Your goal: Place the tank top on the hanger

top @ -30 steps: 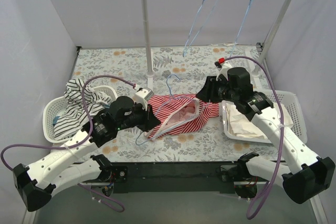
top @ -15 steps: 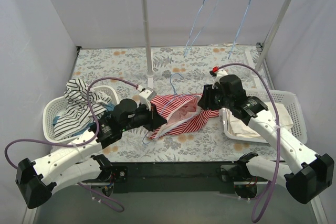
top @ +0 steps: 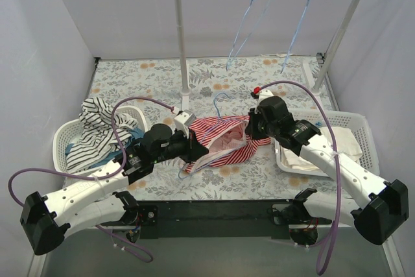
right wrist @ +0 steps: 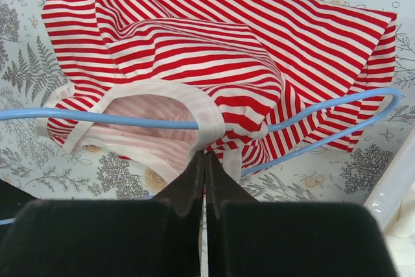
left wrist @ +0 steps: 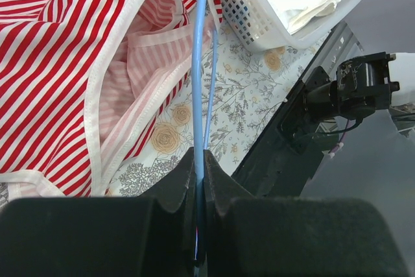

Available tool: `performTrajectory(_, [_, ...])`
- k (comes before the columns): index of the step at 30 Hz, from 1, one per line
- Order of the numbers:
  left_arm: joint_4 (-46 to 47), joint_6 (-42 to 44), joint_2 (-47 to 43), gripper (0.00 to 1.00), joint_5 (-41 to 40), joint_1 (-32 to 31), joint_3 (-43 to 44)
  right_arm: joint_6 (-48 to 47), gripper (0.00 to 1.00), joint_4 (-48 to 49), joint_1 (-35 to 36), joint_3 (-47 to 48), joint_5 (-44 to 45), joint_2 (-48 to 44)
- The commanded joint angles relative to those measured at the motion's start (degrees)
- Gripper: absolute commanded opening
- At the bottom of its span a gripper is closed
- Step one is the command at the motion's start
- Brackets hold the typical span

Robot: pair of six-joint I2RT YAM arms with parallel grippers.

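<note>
Red-and-white narrow-striped sleeveless tank top (top: 224, 144) lies crumpled on floral-print table (top: 130, 76), just on the near side of the white upright rack post (top: 183, 63) and a little right of its foot. Thin light-blue wire hanger (left wrist: 199, 63) is partly threaded: in the right wrist view the wire enters the pale-trimmed opening and its bent end comes out from under the cloth on the other side. Hook points toward the far side of the table.

Left claw (left wrist: 199, 155) is closed on the hanger wire, in front of the post and slightly right of it. Right claw (right wrist: 205, 157) is pinched together at the trim edge of the opening and looks to be gripping the cloth, near-right of the post.

Key relation: the hanger's long axis runs left to right, from left claw toward right claw, so the likely next move is sliding wire and cloth against each other along that line.

Room: post foot is left of the hook. White plastic basket with cream cloth (top: 360, 128) is just beside the right arm, and white basket with black-and-white striped garment (top: 65, 141) is well left of the post
</note>
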Motion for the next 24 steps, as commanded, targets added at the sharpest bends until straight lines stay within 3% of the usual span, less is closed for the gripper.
performTrajectory(1, [4.02, -0.11, 0.13, 0.0, -0.15, -0.5, -1.06, 0.47, 0.01, -0.5, 2.7, 3.91, 2.43, -1.32])
performTrajectory(10, [8.15, 0.15, 3.64, 0.0, 0.03, -1.72, -1.5, 0.92, 0.02, -3.32, 7.55, 8.75, 7.08, -3.26])
performTrajectory(12, [8.77, 0.42, 4.7, 0.0, 0.29, -2.08, -1.5, 0.56, 0.11, -3.75, 7.55, 7.79, 9.45, -3.08])
performTrajectory(13, [8.77, 0.68, 5.05, 0.0, 0.38, -2.51, -1.59, 0.47, 0.24, -4.28, 7.46, 7.0, 10.42, -3.34])
performTrajectory(16, [8.77, 1.38, 5.32, 0.0, 0.12, -3.48, -2.38, -0.49, 0.51, -4.72, 6.93, 5.15, 10.79, -5.44])
performTrajectory(19, [11.58, 1.91, 4.62, 0.0, 0.47, -4.18, -3.69, -3.56, 0.62, -2.36, 6.84, 4.45, 6.59, -9.21])
performTrajectory(24, [12.29, 3.84, 4.7, 0.0, -1.9, -5.59, -5.63, -8.4, 0.66, 5.63, 6.84, 2.95, -4.24, -14.85])
